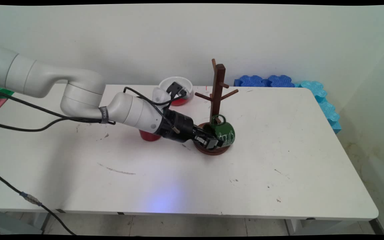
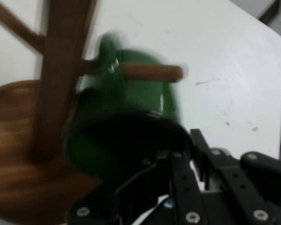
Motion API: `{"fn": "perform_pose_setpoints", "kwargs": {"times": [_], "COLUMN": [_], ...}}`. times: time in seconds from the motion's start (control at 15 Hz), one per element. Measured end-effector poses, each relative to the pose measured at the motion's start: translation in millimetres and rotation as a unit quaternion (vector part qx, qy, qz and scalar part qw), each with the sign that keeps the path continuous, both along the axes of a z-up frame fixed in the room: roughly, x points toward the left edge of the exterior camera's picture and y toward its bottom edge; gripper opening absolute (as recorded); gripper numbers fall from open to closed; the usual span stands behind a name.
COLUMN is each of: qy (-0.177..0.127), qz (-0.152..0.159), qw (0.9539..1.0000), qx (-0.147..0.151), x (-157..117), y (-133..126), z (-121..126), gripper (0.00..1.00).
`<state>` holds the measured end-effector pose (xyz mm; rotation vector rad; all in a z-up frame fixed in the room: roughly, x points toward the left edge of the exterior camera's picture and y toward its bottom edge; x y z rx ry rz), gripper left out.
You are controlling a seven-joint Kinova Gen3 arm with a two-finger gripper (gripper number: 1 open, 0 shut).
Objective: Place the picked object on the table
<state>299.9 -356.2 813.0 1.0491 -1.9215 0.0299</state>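
My work surface is a white table (image 1: 278, 186), scuffed and marked, with rounded corners. Behind its far edge stands a plain pale wall (image 1: 128, 40). Blue foam pieces (image 1: 267, 81) lie along the far right corner. Tiled floor (image 1: 178, 226) shows below the near edge.

White surface (image 1: 278, 173), scuffed. Red cup (image 1: 149, 136) left of centre, partly hidden. White bowl (image 1: 176, 90) with red contents at upper centre, near the far edge. Blue foam pieces (image 1: 312, 91) along the upper right edge, against the wall.
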Motion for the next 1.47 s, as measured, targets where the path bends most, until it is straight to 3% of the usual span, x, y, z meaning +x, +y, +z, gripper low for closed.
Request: {"fn": "perform_pose_setpoints", "kwargs": {"times": [1.47], "qy": [-0.004], "qz": [-0.016], "qw": [0.9998], "qx": [-0.012], "x": [-6.9], "y": [3.9], "z": [9.0], "gripper": [0.0]}}
